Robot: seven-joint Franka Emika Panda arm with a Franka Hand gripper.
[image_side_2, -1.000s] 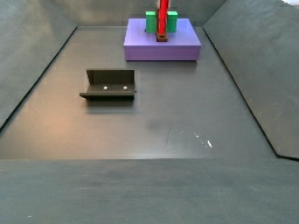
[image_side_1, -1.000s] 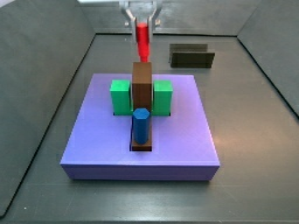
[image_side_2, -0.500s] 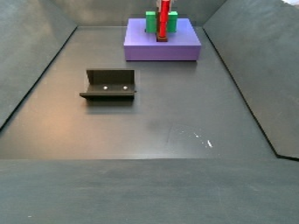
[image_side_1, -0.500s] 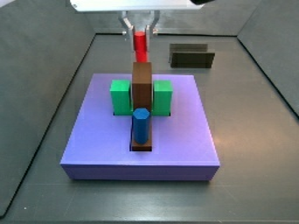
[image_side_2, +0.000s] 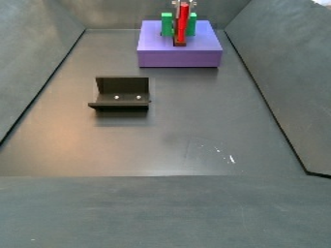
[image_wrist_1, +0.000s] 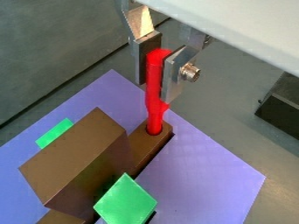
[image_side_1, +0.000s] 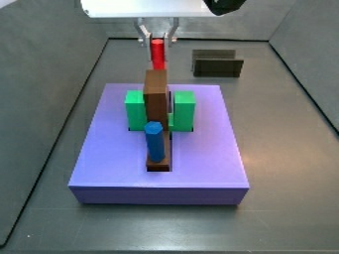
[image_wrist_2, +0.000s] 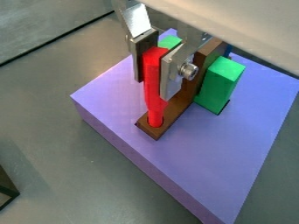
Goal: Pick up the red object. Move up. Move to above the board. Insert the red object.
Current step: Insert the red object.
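My gripper [image_wrist_1: 158,66] is shut on the red object [image_wrist_1: 153,87], a thin upright red peg, gripping it near its top. The peg's lower end sits in the slot at one end of the brown strip [image_wrist_1: 76,162] on the lavender board [image_wrist_1: 222,175]. Both wrist views show this; the other shows the gripper [image_wrist_2: 156,66], the peg [image_wrist_2: 153,83] and the board [image_wrist_2: 128,96]. In a side view the peg [image_side_1: 159,52] stands behind the brown block [image_side_1: 158,94], partly hidden, under the gripper [image_side_1: 159,38]. It also shows at the far end in a side view [image_side_2: 183,17].
Two green blocks [image_side_1: 137,109] [image_side_1: 185,107] flank the brown strip. A blue peg [image_side_1: 155,141] stands in the strip's near end. The dark fixture [image_side_1: 217,63] stands on the floor beyond the board, and shows in a side view [image_side_2: 120,93]. Grey walls enclose the floor.
The gripper has moved down with the red peg. The peg's lower end has gone from above the brown strip into the slot behind the block.
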